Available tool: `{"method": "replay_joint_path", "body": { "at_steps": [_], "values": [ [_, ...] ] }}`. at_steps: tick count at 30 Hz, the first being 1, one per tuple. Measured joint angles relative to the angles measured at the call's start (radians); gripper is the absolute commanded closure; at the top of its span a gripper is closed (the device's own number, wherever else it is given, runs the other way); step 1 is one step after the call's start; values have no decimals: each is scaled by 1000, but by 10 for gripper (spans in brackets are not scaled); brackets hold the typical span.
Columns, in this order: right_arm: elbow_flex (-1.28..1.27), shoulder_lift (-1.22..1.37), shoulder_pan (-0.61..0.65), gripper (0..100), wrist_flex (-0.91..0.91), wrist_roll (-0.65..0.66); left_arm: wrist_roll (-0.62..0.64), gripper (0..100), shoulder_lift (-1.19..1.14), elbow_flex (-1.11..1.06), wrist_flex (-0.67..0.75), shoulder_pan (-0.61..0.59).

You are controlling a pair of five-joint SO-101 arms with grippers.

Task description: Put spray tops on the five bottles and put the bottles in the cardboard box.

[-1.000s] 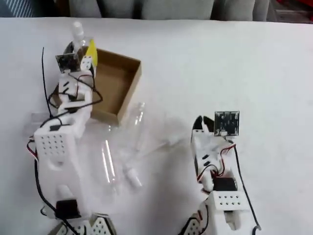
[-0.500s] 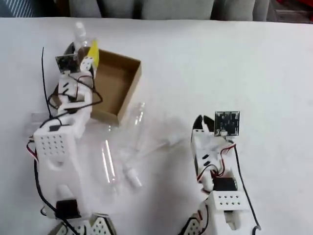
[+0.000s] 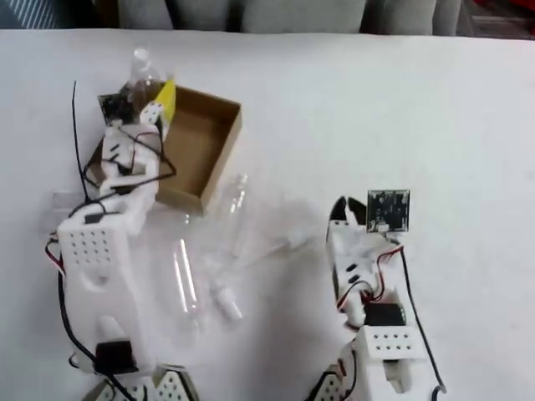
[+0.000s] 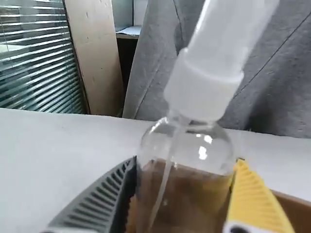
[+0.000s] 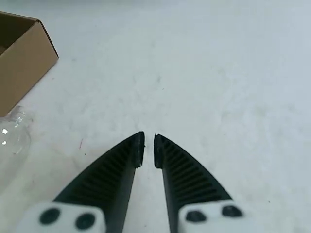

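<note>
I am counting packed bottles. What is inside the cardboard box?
The visible floor of the cardboard box is bare. The left gripper, holding a bottle with its spray top, hides the part under it.

Bright diffuse light, glints on bottle (image 4: 181, 167)

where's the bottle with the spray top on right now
In the high view the capped bottle is held in the left gripper at the table's far left, by the far left corner of the cardboard box.
</note>
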State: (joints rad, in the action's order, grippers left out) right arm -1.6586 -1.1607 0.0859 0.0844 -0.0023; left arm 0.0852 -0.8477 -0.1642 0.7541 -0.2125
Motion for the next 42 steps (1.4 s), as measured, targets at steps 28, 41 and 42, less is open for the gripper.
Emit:
{"method": "replay_joint_path", "body": {
  "at_steps": [28, 41, 42],
  "values": [
    [0, 0, 0, 978, 0, 0, -163, 709, 660, -362, -603, -12],
    [0, 0, 0, 978, 0, 0, -319, 710, 1168, -493, -1289, -21],
    [0, 0, 0, 978, 0, 0, -334, 710, 1192, -493, -1330, -31]
  ]
}}
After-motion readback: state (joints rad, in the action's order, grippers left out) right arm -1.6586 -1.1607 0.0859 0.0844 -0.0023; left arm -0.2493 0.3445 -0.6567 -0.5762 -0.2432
